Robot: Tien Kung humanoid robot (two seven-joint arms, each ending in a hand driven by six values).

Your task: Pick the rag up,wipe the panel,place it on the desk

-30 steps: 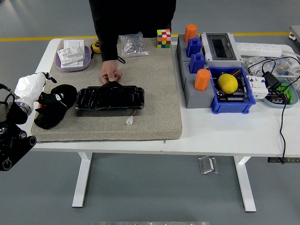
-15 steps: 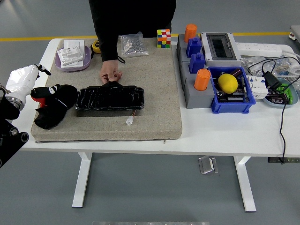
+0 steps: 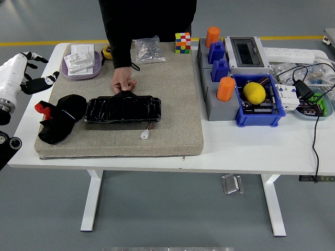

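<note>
1. The left hand (image 3: 23, 73) hung off the table's left edge with its mostly black fingers (image 3: 32, 56) loosely spread and grasping nothing; the right hand was out of view.
2. The rag (image 3: 58, 124), a crumpled black cloth with a bit of red at its far-left side, lay below and to the right of that hand, well apart from it, on the left end of the grey mat (image 3: 172, 104).
3. The panel (image 3: 123, 110), a glossy black tray-like slab, lay further right of the hand, just beside the rag; whether the two touched could not be told.
4. A person's hand (image 3: 123, 83) gripped the panel's far edge, apparently steadying it.
5. Judged from the layout, the rag rested on the desk with the hand empty, so this was either the end of the placing step or the moment ahead of a pick-up; the frame alone did not settle which.
6. A pick-up would call for the hand to travel down and right over the mat's left edge.
7. Room there was fair: a purple dish (image 3: 81, 65) sat to the hand's right, and open floor lay behind it.
</note>
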